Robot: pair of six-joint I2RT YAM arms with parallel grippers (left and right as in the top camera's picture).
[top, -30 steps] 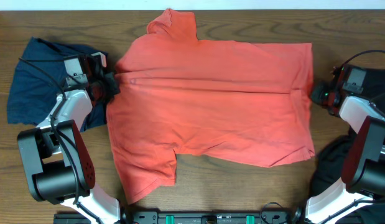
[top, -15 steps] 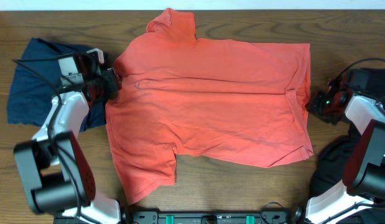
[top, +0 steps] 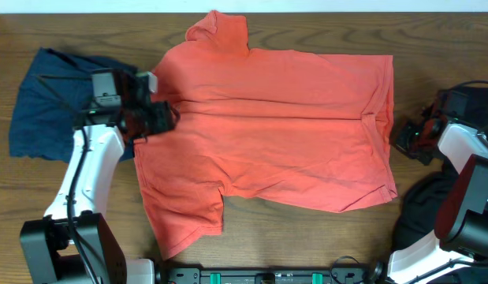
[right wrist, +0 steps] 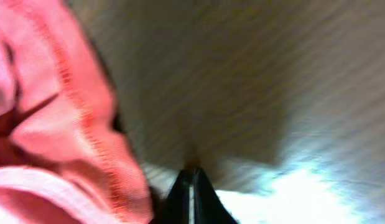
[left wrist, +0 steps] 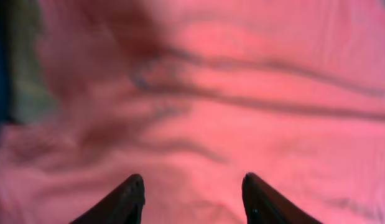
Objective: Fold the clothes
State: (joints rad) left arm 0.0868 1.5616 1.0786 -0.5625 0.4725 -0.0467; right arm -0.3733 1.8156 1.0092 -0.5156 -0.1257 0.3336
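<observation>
Navy garment (top: 42,110) partly beneath left arm (top: 90,170)

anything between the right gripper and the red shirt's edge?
Only a thin strip of bare table. The right gripper sits shut just off the hem of the T-shirt; nothing else lies there. Clearest in the right wrist view, also visible overhead.
</observation>
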